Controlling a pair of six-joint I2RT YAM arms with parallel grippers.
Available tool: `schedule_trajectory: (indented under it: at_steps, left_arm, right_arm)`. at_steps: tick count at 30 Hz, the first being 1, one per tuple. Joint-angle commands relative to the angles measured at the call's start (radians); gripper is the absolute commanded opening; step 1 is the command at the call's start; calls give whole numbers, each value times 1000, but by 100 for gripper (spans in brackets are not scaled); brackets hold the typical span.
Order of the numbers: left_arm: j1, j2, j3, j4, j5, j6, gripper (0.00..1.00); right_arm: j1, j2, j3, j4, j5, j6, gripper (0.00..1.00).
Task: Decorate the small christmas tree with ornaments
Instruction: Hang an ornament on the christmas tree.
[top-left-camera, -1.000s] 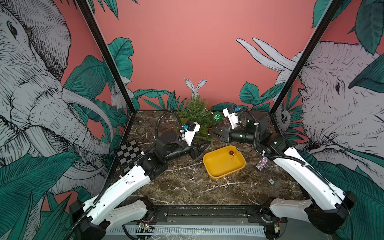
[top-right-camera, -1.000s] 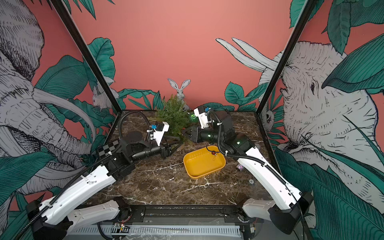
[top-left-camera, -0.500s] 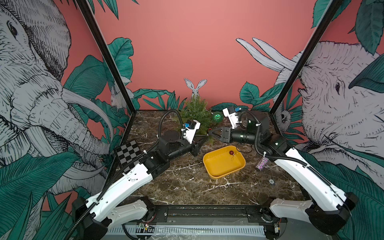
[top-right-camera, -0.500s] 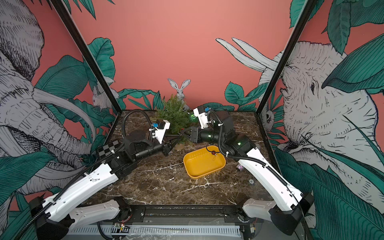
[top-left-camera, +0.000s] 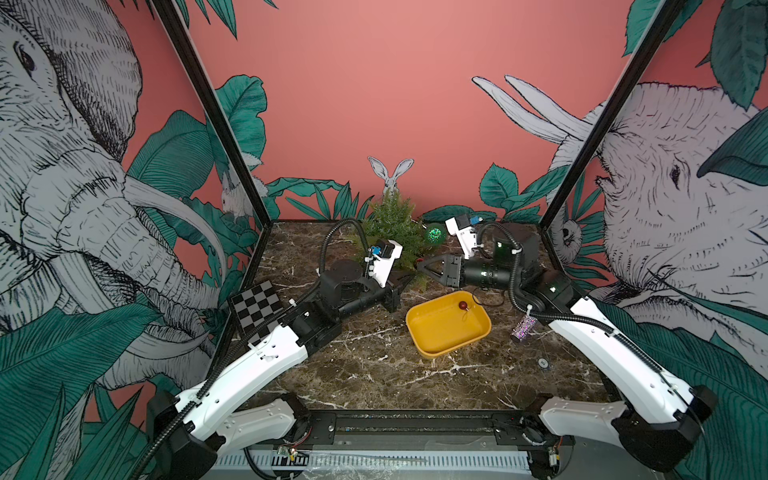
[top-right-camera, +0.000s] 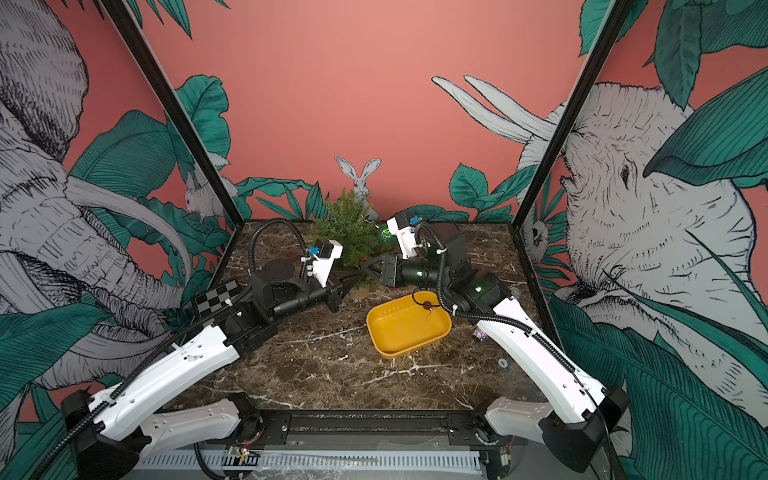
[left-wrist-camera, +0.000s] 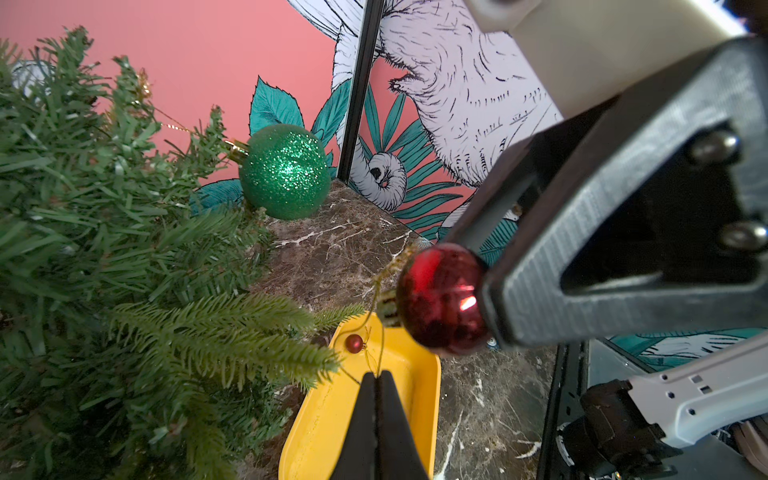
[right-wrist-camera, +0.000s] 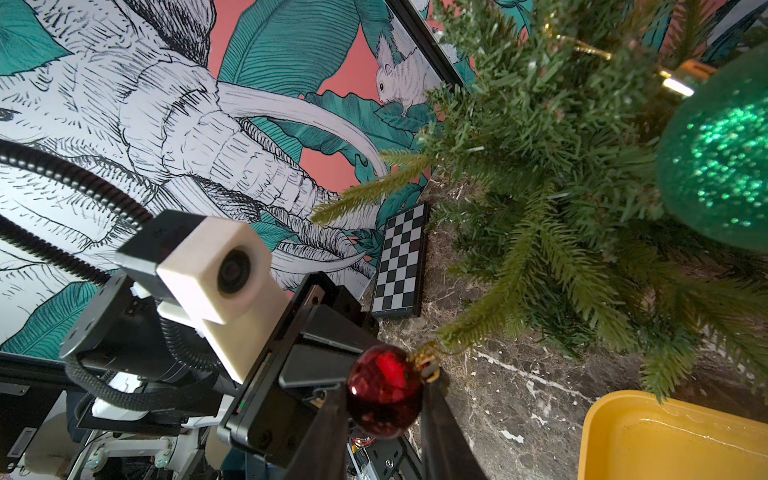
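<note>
tray holding red ball, right tool grasping second ball, left tool clenched

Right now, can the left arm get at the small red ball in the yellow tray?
Probably, but not at once. The small red ball lies uncovered in the yellow tray, near the left pincer. But that pincer seems shut on the string of the held red ball in the right pincer.

Top views: high at the front, looking down across the whole dark marble counter; nearly identical.
Left wrist: close behind left gripper, facing the small green artificial tree.
Right wrist: close, facing that tree's other side.
Shared: shiny dark-red ball, yellow plastic tray.
</note>
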Motion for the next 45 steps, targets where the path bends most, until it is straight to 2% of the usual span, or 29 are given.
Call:
schedule_trajectory:
  at_steps: [1, 15, 34, 45]
  left_arm:
    - [-6, -23, -3, 20, -17, 8, 0]
    - [-4, -52, -21, -16, -93, 18, 0]
    - [11, -4, 16, -28, -148, 17, 0]
    - [25, 12, 12, -34, -164, 4, 0]
  right_arm:
    - [8, -21, -6, 31, 13, 2, 28]
    - [8, 31, 16, 61, 43, 1, 29]
    - [7, 83, 42, 74, 102, -24, 29]
    - [7, 20, -36, 89, 166, -21, 29]
